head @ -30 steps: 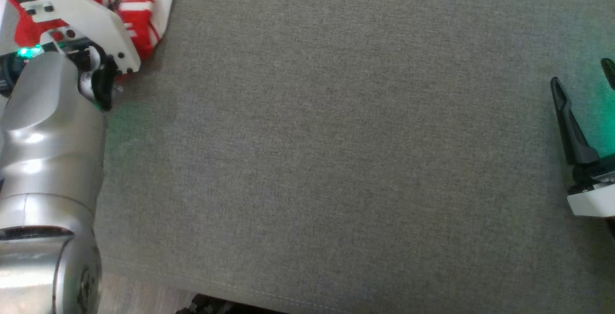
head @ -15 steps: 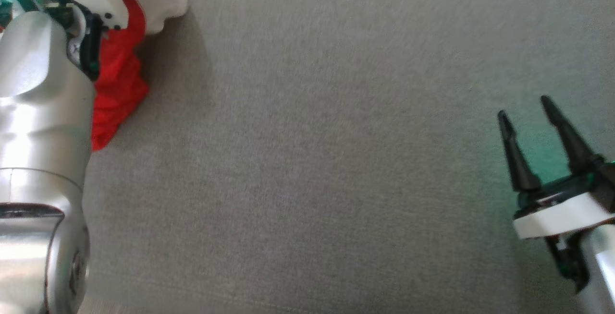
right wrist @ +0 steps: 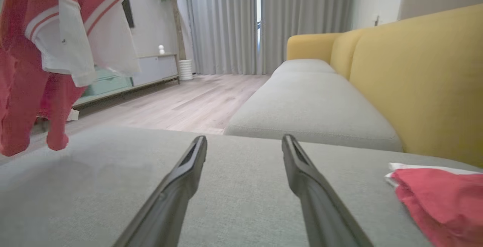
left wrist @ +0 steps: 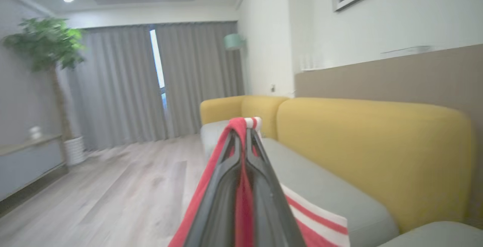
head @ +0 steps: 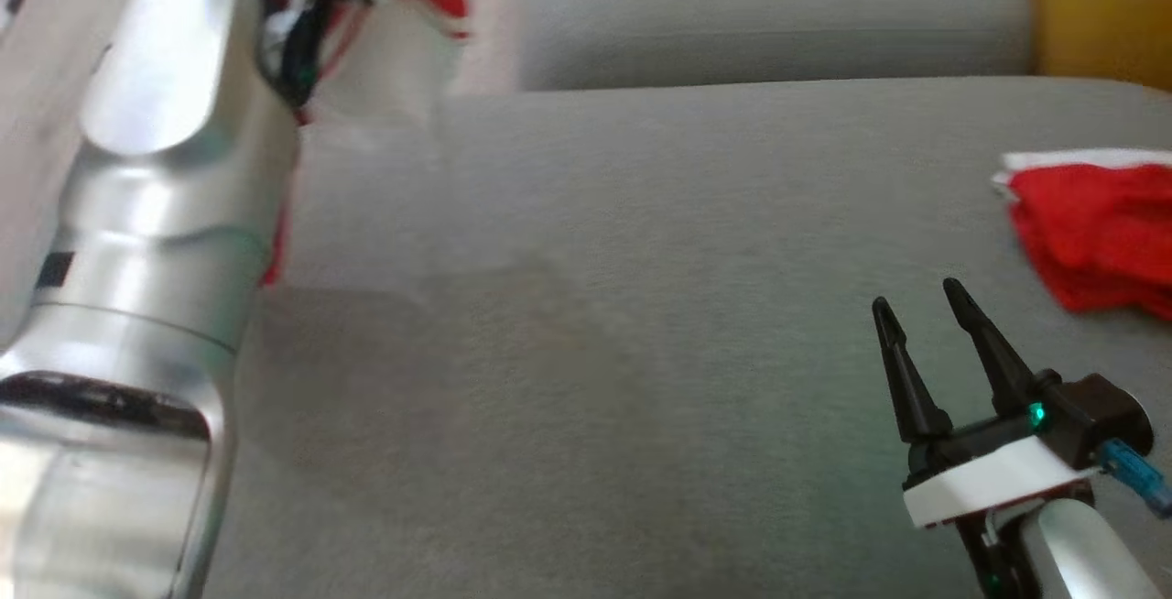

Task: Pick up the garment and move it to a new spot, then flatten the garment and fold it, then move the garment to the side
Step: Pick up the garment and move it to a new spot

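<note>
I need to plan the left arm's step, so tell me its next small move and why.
Probably carry the garment across and lower it onto the grey cushion: the left gripper is shut on it, it hangs in the air, and the right gripper stands open, holding nothing.

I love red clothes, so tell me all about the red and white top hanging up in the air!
The top looks like soft cloth, red with white panels and red-and-white striped trim. It hangs bunched and crumpled, not flat, with red parts dangling lowest. The left gripper is shut on a fold of it, red cloth pinched between its fingers. The top seems to hang clear of the grey cushion below it.
</note>
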### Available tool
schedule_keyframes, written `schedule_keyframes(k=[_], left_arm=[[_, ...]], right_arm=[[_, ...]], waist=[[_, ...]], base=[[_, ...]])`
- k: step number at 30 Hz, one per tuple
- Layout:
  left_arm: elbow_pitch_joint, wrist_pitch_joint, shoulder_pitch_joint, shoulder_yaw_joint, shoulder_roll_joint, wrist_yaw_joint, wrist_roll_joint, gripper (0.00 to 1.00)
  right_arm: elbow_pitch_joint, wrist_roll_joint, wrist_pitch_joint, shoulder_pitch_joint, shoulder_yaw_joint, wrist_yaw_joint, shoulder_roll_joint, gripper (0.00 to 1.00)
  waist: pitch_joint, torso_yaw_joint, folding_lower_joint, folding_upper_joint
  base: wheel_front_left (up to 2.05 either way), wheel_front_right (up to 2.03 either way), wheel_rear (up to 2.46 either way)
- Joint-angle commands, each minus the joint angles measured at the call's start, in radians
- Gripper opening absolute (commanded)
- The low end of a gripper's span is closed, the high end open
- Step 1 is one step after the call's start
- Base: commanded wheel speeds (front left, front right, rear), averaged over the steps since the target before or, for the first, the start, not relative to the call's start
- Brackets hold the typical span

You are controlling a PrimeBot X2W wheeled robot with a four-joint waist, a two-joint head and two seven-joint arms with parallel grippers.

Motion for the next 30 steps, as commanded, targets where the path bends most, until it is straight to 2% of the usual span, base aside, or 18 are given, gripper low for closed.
schedule_keyframes(k=[1,7,12,16,18,24,25,26,27,30], left_arm=[[-0.058,0.009,-0.061,0.002,0.033,-0.005,-0.011,0.00],[-0.227,0.043,-0.017,-0.119,0.047,-0.006,-0.034,0.00],[-0.276,0.076,0.080,-0.168,0.013,-0.004,-0.048,0.00],[-0.257,0.062,0.201,-0.221,-0.014,0.003,-0.050,0.00],[-0.228,0.032,0.267,-0.278,-0.017,0.011,-0.006,0.00],[-0.108,-0.093,0.444,-0.350,-0.044,0.047,0.010,0.00],[-0.092,-0.112,0.459,-0.355,-0.048,0.053,0.006,0.18],[-0.080,-0.128,0.470,-0.362,-0.052,0.058,0.002,0.50],[-0.071,-0.147,0.480,-0.366,-0.055,0.064,-0.003,1.00],[-0.064,-0.210,0.502,-0.375,-0.059,0.095,-0.014,1.00]], right_arm=[[-0.036,0.003,-0.013,-0.028,0.011,-0.001,-0.002,1.00],[-0.055,0.004,-0.013,-0.036,0.003,-0.001,0.018,1.00],[-0.073,0.006,-0.013,-0.063,0.008,-0.001,0.037,1.00],[-0.084,0.004,-0.013,-0.094,0.006,-0.001,0.060,1.00],[-0.084,0.008,-0.013,-0.108,0.010,-0.001,0.070,1.00],[-0.076,0.010,-0.013,-0.118,0.005,-0.001,0.088,1.00],[-0.073,0.010,-0.013,-0.112,0.000,-0.001,0.090,1.00],[-0.070,0.009,-0.013,-0.106,-0.006,-0.001,0.092,1.00],[-0.065,0.008,-0.013,-0.099,-0.012,-0.001,0.094,1.00],[-0.047,0.004,-0.013,-0.076,-0.017,-0.001,0.099,1.00]], waist=[[-0.052,-0.096,0.0002,-0.0001],[-0.009,-0.189,0.0002,-0.0001],[0.090,-0.248,0.0002,-0.0001],[0.173,-0.279,0.0002,-0.0001],[0.201,-0.291,0.0002,-0.0001],[0.218,-0.300,0.0002,-0.0001],[0.212,-0.295,0.0002,-0.0001],[0.206,-0.288,0.0002,-0.0001],[0.196,-0.280,0.0002,-0.0001],[0.147,-0.255,0.0002,-0.0001]], base=[[0.00,0.00,0.00],[0.00,0.00,0.00],[0.00,0.00,0.00],[0.00,0.00,0.00],[0.00,0.00,0.00],[0.00,0.00,0.00],[0.00,0.00,0.00],[0.00,0.00,0.00],[0.00,0.00,0.00],[0.00,0.00,0.00]])
